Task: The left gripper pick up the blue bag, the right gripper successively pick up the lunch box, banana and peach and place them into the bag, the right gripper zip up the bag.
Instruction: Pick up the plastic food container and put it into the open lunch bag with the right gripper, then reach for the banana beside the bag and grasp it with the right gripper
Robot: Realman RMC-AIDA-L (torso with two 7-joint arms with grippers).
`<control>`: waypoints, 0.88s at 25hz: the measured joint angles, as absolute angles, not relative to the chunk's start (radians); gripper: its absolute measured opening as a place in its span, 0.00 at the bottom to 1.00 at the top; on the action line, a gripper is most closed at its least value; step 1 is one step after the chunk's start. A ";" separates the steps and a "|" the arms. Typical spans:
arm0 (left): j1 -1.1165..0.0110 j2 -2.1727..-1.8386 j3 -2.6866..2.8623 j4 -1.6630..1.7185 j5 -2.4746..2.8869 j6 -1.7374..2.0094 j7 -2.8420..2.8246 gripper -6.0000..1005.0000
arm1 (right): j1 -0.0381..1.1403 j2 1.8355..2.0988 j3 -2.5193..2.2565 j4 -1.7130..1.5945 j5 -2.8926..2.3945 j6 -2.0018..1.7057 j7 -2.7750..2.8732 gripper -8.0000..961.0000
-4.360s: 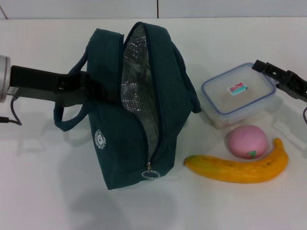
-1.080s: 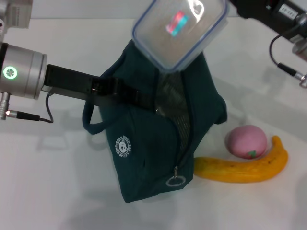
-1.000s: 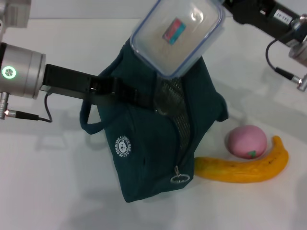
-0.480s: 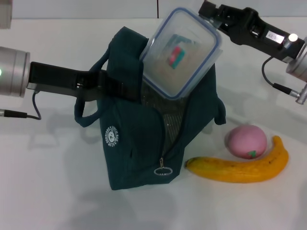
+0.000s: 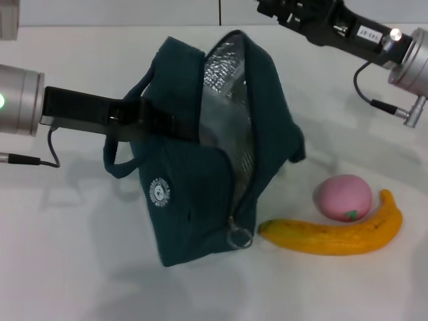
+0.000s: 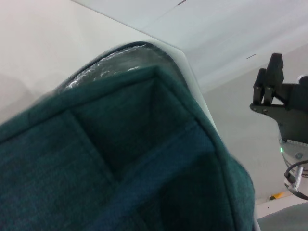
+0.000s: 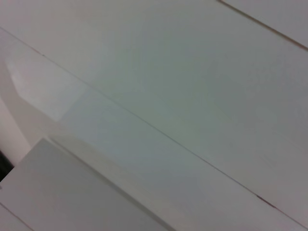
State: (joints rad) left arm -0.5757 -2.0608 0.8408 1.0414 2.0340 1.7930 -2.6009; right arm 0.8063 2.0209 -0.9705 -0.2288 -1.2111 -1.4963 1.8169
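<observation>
The dark blue-green bag (image 5: 200, 194) stands tilted on the white table, its zip open and its silver lining (image 5: 231, 100) showing. My left gripper (image 5: 175, 126) is shut on the bag's upper left edge by the handle; the left wrist view shows the bag's fabric (image 6: 144, 159) up close. My right gripper (image 5: 267, 8) is open and empty, high above and behind the bag's mouth; it also shows in the left wrist view (image 6: 268, 79). The lunch box is in the bag, partly visible through its open mouth. The pink peach (image 5: 343, 198) and the yellow banana (image 5: 334, 235) lie on the table right of the bag.
The zip's ring pull (image 5: 239, 237) hangs at the bag's lower front end, close to the banana's tip. A loose handle loop (image 5: 117, 167) hangs on the bag's left side. The right wrist view shows only pale wall panels.
The lunch box, held over the bag's mouth half a second ago, has left the right gripper and is in the bag. The right gripper has risen and pulled back. The bag has shifted slightly.
</observation>
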 joint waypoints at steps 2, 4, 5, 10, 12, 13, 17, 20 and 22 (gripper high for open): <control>-0.571 -2.062 0.841 1.042 2.034 1.792 -2.600 0.05 | 0.793 2.019 -0.972 -0.262 -1.211 -1.503 1.814 0.32; -0.568 -2.062 0.841 1.039 2.035 1.787 -2.595 0.05 | 0.767 2.015 -0.983 -0.314 -1.213 -1.510 1.810 0.38; -0.567 -2.062 0.840 1.034 2.035 1.785 -2.591 0.05 | 0.748 2.012 -0.993 -0.354 -1.215 -1.511 1.807 0.42; -0.566 -2.061 0.840 0.997 2.034 1.775 -2.571 0.05 | 0.666 1.984 -1.033 -0.608 -1.352 -1.524 1.797 0.62; -0.563 -2.061 0.839 0.990 2.034 1.772 -2.566 0.05 | 0.657 1.967 -1.034 -0.685 -1.434 -1.543 1.804 0.68; -0.563 -2.061 0.839 0.990 2.034 1.771 -2.563 0.05 | 0.655 1.954 -1.034 -0.727 -1.485 -1.561 1.812 0.70; -0.562 -2.063 0.839 0.990 2.034 1.770 -2.558 0.05 | 0.668 1.916 -1.035 -0.869 -1.677 -1.646 1.851 0.80; -0.561 -2.063 0.839 0.988 2.034 1.765 -2.553 0.05 | 0.696 1.902 -1.035 -1.025 -1.864 -1.750 1.897 0.87; -0.561 -2.062 0.839 0.982 2.034 1.761 -2.549 0.05 | 0.716 1.908 -1.036 -1.115 -1.964 -1.806 1.934 0.89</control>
